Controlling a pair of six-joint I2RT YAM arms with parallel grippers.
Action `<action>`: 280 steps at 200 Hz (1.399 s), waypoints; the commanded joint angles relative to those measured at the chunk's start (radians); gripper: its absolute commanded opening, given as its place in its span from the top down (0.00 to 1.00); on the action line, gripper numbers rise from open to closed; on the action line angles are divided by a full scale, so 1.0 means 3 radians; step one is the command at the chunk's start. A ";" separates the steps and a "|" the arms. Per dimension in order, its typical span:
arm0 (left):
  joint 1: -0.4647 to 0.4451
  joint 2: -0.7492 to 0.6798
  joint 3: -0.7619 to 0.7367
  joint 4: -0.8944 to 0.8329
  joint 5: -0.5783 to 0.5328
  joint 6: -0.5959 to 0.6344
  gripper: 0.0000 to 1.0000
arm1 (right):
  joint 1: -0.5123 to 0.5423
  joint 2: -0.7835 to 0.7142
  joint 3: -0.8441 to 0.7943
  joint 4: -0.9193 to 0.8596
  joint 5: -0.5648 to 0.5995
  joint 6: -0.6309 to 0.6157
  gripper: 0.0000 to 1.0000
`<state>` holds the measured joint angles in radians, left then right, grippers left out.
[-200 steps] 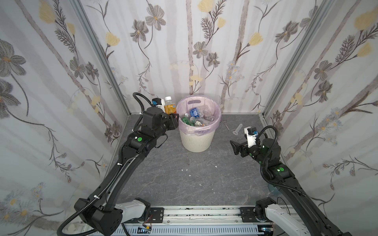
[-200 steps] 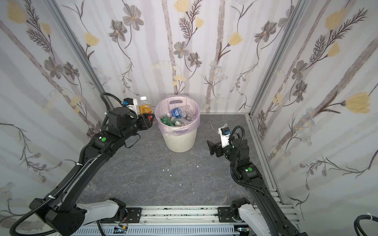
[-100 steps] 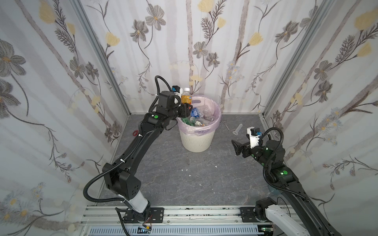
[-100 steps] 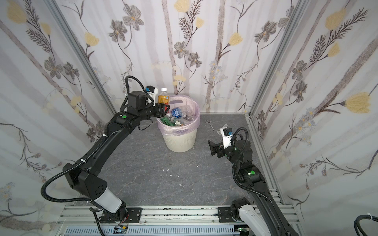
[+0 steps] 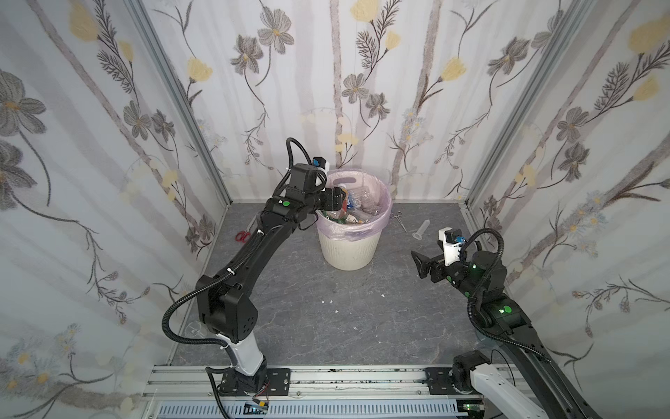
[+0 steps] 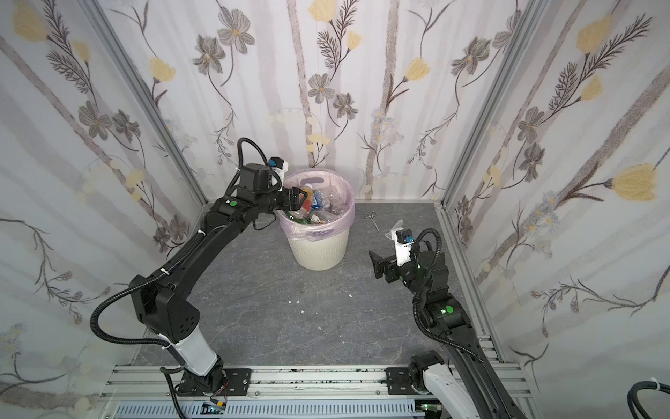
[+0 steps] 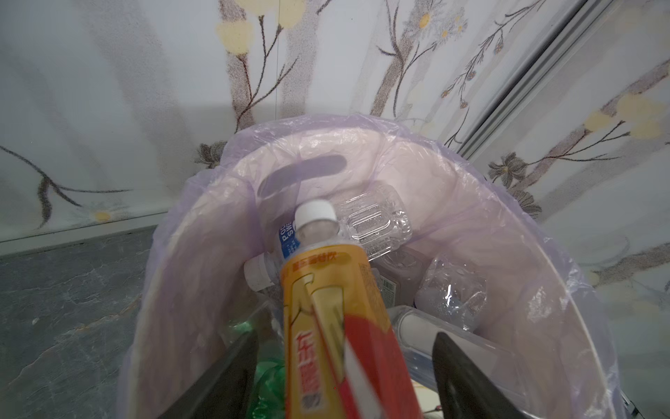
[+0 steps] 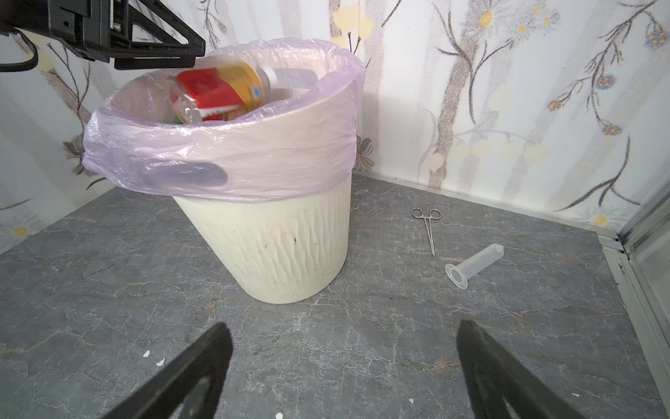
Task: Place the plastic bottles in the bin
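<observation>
1. One pair of red-handled scissors [image 5: 242, 236] lies at the left edge of the grey worktop [image 5: 326, 319]. It has no part in this job.
2. One left claw [image 7: 345, 339] reaches over the bin's left rim. Its jaws are apart, with a gap on each side of one orange bottle [image 7: 326, 290]. The bottle points base-first into the bin and looks blurred, so it is probably dropping free.
3. One cream bin [image 5: 348, 250] stands at centre back, with a pink liner [image 8: 253, 152] folded over its rim to keep it in place. Inside are at least three clear bottles [image 7: 377, 225] and something green. The full count is hidden.
4. One metal forceps [image 5: 398, 220] and one clear tube [image 5: 421, 230] lie right of the bin, apart from it.
5. One right claw [image 5: 420, 263] hovers at the right, jaws wide and empty, likely keeping clear of the drop.
</observation>
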<state>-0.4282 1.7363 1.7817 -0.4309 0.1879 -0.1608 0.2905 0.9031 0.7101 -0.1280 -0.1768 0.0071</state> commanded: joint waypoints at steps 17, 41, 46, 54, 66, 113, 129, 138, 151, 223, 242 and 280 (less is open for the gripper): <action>0.0010 -0.0090 -0.0018 -0.0021 -0.0184 0.0060 0.18 | 0.0003 -0.0009 0.0028 0.0030 -0.0015 0.0016 0.03; 0.0036 -0.0209 -0.0075 -0.0031 -0.0308 0.0103 0.15 | 0.0003 -0.0014 0.0031 0.0025 0.0016 0.0002 0.03; 0.0041 -0.0245 -0.0098 -0.0031 -0.0342 0.0116 0.14 | 0.0001 -0.0009 0.0031 0.0028 0.0021 0.0002 0.03; 0.0061 -0.0306 -0.0142 -0.0031 -0.0419 0.0136 0.11 | 0.0003 -0.0009 0.0031 0.0037 0.0032 0.0002 0.03; 0.0096 -0.0422 -0.0237 -0.0028 -0.0529 0.0190 0.08 | 0.0001 0.0001 0.0026 0.0057 0.0046 0.0001 0.03; 0.0370 -0.0989 -0.0831 -0.0011 -0.0839 0.0367 0.00 | 0.0003 0.0055 0.0064 0.0147 0.0223 0.0003 0.02; 0.0504 -0.1201 -0.1096 0.0036 -0.0904 0.0390 0.00 | -0.0005 0.0092 0.0122 0.0128 0.0328 -0.0026 0.02; 0.0584 -0.1325 -0.1266 0.0088 -0.0920 0.0414 0.00 | -0.0013 0.0110 0.0234 0.0130 0.0376 -0.0048 0.02; 0.0707 -0.1516 -0.1565 0.0225 -0.0928 0.0456 0.00 | -0.0036 0.0146 0.0297 0.0151 0.0435 -0.0080 0.01; 0.1007 -0.2404 -0.3628 0.1953 -0.1356 0.0297 0.00 | -0.0350 0.0398 0.0344 0.0608 0.0441 -0.0029 0.00; 0.1166 -0.2448 -0.4104 0.2580 -0.1480 0.0186 0.00 | -0.0444 0.0330 0.0200 0.0894 0.0441 -0.0017 0.00; 0.1348 -0.2256 -0.4592 0.3303 -0.1453 0.0071 0.00 | -0.0668 0.0312 -0.0409 0.1557 0.0572 0.0163 0.00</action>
<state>-0.0376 1.0233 0.4625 0.2993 -0.2203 -0.1169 0.1150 0.9897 0.6697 0.1551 -0.0429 0.0151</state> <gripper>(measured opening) 0.997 0.996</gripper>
